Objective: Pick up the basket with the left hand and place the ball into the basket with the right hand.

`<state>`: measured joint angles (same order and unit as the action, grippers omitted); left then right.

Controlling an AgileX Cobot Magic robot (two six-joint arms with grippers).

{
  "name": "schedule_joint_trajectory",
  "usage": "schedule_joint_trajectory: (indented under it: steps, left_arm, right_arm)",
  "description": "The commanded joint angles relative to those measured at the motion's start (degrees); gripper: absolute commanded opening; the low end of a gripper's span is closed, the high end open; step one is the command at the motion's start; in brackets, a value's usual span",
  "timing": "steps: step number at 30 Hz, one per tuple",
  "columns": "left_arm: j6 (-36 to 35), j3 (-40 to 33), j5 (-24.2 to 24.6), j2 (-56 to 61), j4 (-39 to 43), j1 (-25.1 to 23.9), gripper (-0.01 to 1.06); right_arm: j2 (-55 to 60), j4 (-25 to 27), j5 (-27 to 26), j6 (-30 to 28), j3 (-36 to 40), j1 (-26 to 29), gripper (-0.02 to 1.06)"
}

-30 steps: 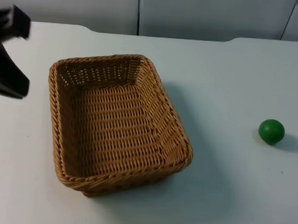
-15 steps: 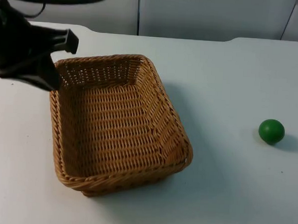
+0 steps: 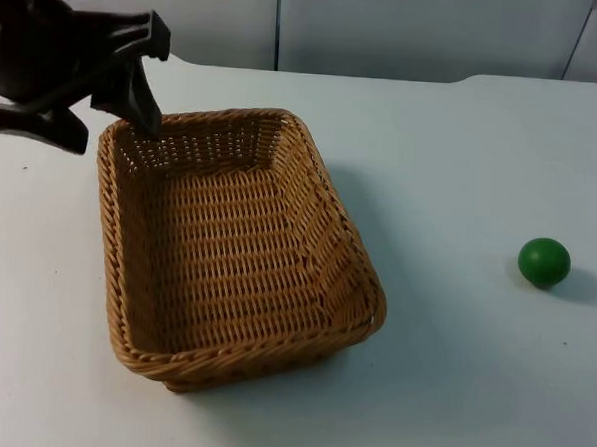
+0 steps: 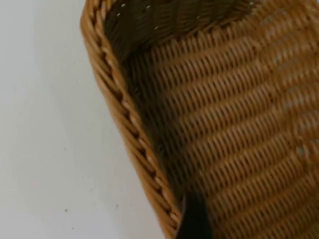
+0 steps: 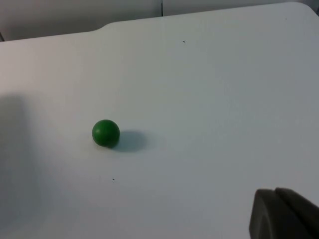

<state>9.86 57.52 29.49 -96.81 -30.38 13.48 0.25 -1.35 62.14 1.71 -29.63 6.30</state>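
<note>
Looking down from the top view, you see the left gripper (image 3: 111, 124) at about ten o'clock on the table, poised over the far left corner of the basket (image 3: 232, 245). Its two black fingers are spread wide: one finger (image 3: 137, 103) sits over the inner side of the woven rim, the other (image 3: 38, 128) lies outside over the bare table (image 3: 461, 172), so the corner of the rim falls between them. You cannot tell whether either finger touches the wicker. In the left wrist view a black fingertip (image 4: 195, 219) stands just inside the basket (image 4: 224, 124) wall, close against the braided rim.

The basket is a rectangular tray of tan wicker, with a thick twisted rim, sloping sides of tight horizontal weave and a flat woven floor. It rests on the table slightly left of centre, its long axis running roughly from eleven to five o'clock.

The ball (image 3: 544, 261) is at about three o'clock, well apart from the basket, small, round, smooth and green, casting a soft shadow on the matte white surface. The right wrist view shows you the ball (image 5: 105, 133) lying alone on the table (image 5: 209, 99), with one dark fingertip (image 5: 281, 214) of the right gripper well clear of it. That pincer is shut. The right arm waits.
</note>
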Motion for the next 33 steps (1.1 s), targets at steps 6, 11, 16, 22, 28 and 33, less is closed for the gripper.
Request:
schedule_joint_trajectory:
  steps: [6,11,16,22,28,33]
  left_arm:
    - [-7.7,0.5,-0.6,-3.2,8.7,0.4,0.62]
    - [-7.7,0.5,-2.5,-5.2,7.9,0.4,0.62]
    - [-7.7,0.5,-4.4,-7.4,7.6,0.4,0.62]
    - [-7.1,0.5,-5.2,-10.7,6.8,0.4,0.62]
    - [-6.4,0.5,-5.6,-14.0,4.6,0.4,0.62]
    - [-0.6,0.5,-7.1,-16.1,-2.9,0.4,0.61]
  right_arm:
    - [-0.3,0.1,-0.6,-0.2,0.3,0.4,0.00]
    - [-0.3,0.1,-0.6,-0.2,0.3,0.4,0.00]
    - [-0.3,0.1,-0.6,-0.2,0.3,0.4,0.00]
    - [-0.3,0.1,-0.6,-0.2,0.3,0.4,0.00]
    - [-0.3,0.1,-0.6,-0.2,0.3,0.4,0.00]
    - [-0.3,0.1,-0.6,-0.2,0.3,0.4,0.00]
